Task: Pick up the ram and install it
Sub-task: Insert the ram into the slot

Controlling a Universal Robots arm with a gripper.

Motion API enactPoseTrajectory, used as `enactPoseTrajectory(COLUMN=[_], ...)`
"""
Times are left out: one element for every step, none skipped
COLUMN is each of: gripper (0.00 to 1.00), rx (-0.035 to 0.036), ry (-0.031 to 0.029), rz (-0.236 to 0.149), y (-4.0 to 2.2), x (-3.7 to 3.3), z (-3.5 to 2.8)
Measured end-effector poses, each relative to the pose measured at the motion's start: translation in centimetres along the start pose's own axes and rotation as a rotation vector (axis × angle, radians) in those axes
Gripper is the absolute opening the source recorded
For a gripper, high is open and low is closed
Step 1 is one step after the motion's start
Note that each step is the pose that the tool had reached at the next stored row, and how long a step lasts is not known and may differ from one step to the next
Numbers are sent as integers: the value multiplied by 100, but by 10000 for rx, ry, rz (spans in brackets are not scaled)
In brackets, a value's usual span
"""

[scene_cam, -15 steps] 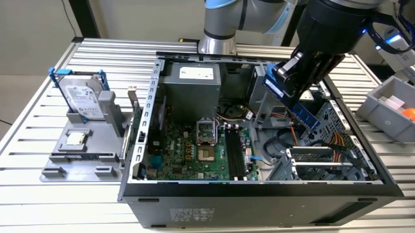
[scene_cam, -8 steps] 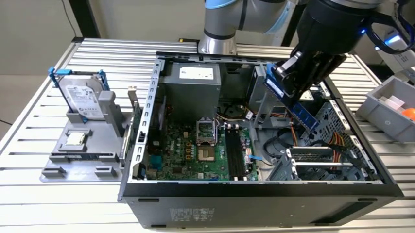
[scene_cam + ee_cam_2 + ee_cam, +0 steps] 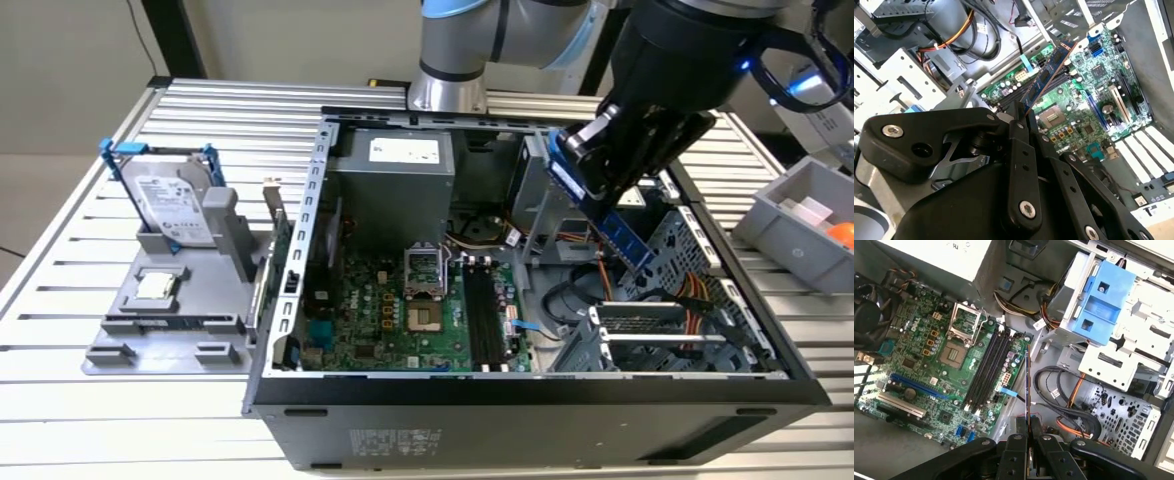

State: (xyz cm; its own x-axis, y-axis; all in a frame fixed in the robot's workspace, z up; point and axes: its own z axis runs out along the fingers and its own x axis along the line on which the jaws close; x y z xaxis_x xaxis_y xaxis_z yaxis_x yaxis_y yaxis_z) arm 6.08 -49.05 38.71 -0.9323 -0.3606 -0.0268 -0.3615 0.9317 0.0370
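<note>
Hanging over the open computer case point(image 3: 534, 395): ram point(image 3: 630, 235), a thin, flat blue-green board stick with dark chips, tilted, its middle pinched between the clenched fingers of the gripper point(image 3: 603, 185). Position: to the exterior view's right of the memory slots point(image 3: 483, 320), apart from them, above the drive-bay side of the case. In the second wrist view the stick point(image 3: 1046, 75) juts out from matte black, bolted finger links point(image 3: 1021, 150). In the first wrist view it shows edge-on as a fine line point(image 3: 1027, 385) beside the slots point(image 3: 986, 370).

Computer case: black sheet-metal box, lying on its side, open upward. Contents:
- motherboard point(image 3: 387, 325), green, densely studded with small parts
- memory slots, long, black, in parallel rows
- processor socket point(image 3: 424, 270), square, metal-framed
- power supply point(image 3: 394, 170), plain grey box
- drive cage point(image 3: 1119, 415), grey perforated metal
- bracket point(image 3: 1101, 305), blue moulded plastic
- cables point(image 3: 1074, 390), orange and black, looped

Holder point(image 3: 174, 325): grey moulded block on the table, to the exterior view's left of the case. Contents:
- hard drive point(image 3: 174, 205), silver, upright in a blue-handled frame
- chip point(image 3: 156, 286), small, square, silver, lying flat in a recess

Bin point(image 3: 794, 240): grey plastic, at the exterior view's right edge. Contents: an orange object point(image 3: 841, 235), cut off by the frame.

Table point(image 3: 80, 400): ribbed aluminium slats
</note>
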Motion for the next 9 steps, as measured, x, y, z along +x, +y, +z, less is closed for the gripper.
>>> enactPoseTrajectory(gripper=[0, 0, 0, 0, 0, 0, 0, 0, 0], rx=[2, 4, 6, 7, 9, 12, 12, 14, 16], ry=[-2, -4, -6, -9, -11, -13, -16, -18, -19], rz=[62, 123, 187, 249, 314, 381, 444, 499, 548], y=[0, 0, 0, 0, 0, 0, 0, 0, 0], x=[0, 0, 0, 0, 0, 0, 0, 0, 0], z=[0, 0, 0, 0, 0, -1, 0, -1, -1])
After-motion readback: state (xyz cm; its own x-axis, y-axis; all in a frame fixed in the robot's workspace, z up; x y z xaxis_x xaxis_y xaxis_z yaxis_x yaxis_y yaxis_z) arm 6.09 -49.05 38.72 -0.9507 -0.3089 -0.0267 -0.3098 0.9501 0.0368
